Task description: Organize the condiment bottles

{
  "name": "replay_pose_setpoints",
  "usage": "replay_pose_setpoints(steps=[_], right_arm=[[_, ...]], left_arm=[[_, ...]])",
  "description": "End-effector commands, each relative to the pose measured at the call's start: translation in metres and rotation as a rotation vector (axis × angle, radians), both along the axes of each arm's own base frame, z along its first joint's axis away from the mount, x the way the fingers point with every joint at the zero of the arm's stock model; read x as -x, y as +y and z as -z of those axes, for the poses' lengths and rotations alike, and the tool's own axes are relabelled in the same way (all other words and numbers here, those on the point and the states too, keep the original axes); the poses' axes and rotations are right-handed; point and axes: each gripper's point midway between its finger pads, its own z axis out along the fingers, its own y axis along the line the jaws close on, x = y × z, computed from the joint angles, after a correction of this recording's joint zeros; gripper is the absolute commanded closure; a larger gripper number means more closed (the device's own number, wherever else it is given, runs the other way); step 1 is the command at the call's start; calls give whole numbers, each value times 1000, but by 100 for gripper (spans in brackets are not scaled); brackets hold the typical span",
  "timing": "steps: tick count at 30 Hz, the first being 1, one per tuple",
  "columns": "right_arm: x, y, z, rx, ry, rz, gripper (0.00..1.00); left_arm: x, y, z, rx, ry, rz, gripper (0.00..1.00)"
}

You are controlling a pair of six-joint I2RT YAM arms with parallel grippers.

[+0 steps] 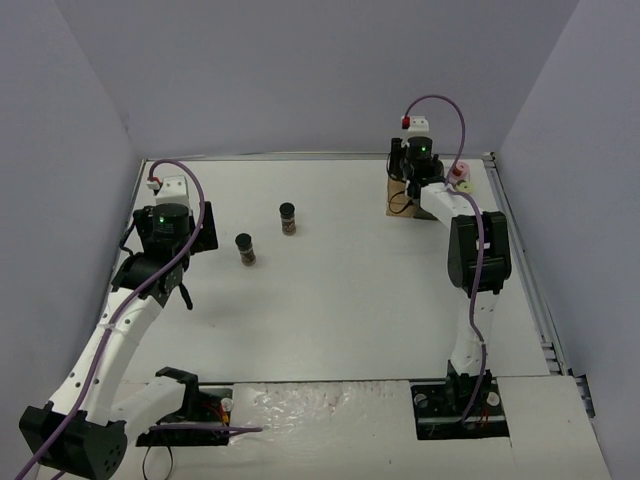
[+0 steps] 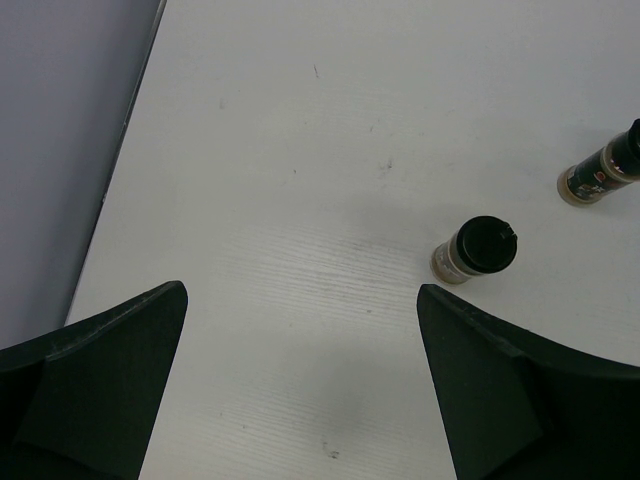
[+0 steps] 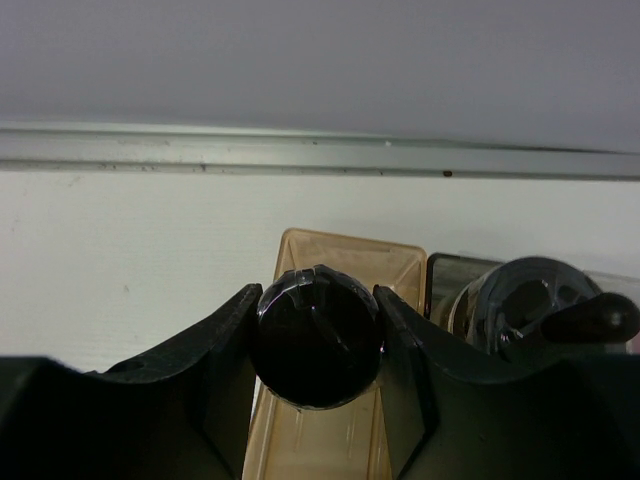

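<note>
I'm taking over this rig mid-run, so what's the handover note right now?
Left gripper: open, empty, above the table.
Right gripper: shut on held jar, over the amber compartment.
Loose, upright: nearer jar, farther jar.
Stowed jar seems in the grey compartment; pink-capped jar at far right, partly hidden.
To do: seat the held jar, fetch both loose ones.
</note>
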Motion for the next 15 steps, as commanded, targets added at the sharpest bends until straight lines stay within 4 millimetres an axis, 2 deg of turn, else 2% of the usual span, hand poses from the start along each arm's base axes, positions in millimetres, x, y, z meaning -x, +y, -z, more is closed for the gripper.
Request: replay_pose_setpoints(steps=[1,7,15], right_arm=[[5,-17,-37,9,-68,51,96],[5,-18,-46,9,-91,46,97],[-8,-22,-39,25,-89,47,96]], left_arm=[[-9,-1,-22,28,-78,-10,3],[-9,0,-23,28,-82,-13,3],[-9,0,-21,28,-77,-14,3]])
